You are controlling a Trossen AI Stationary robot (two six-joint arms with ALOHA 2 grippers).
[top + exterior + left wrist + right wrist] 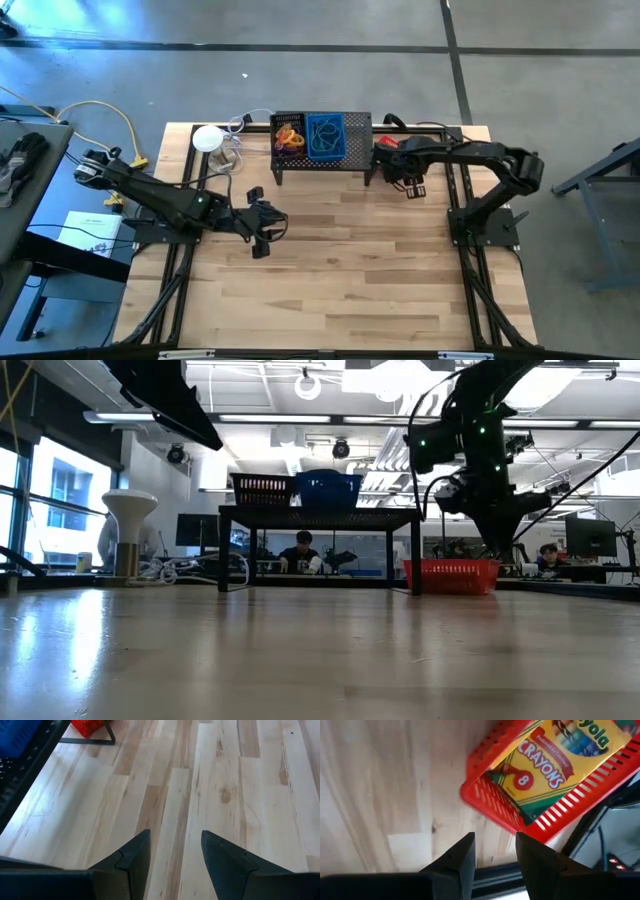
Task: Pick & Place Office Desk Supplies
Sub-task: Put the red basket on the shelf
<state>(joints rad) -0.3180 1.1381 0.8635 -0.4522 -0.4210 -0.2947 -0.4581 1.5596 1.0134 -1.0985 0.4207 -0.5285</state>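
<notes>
Crayon box (555,767): "CRAYONS 8", probably Crayola

A yellow crayon box (559,757), printed "CRAYONS 8", is laid flat inside the red mesh tray (492,800). The tray is set on the wooden tabletop just beside the stand's right end. On the stand, a black mesh tray (290,137) holding orange and purple rings (289,138) is placed touching a blue mesh tray (326,137) containing thin loops.
</notes>
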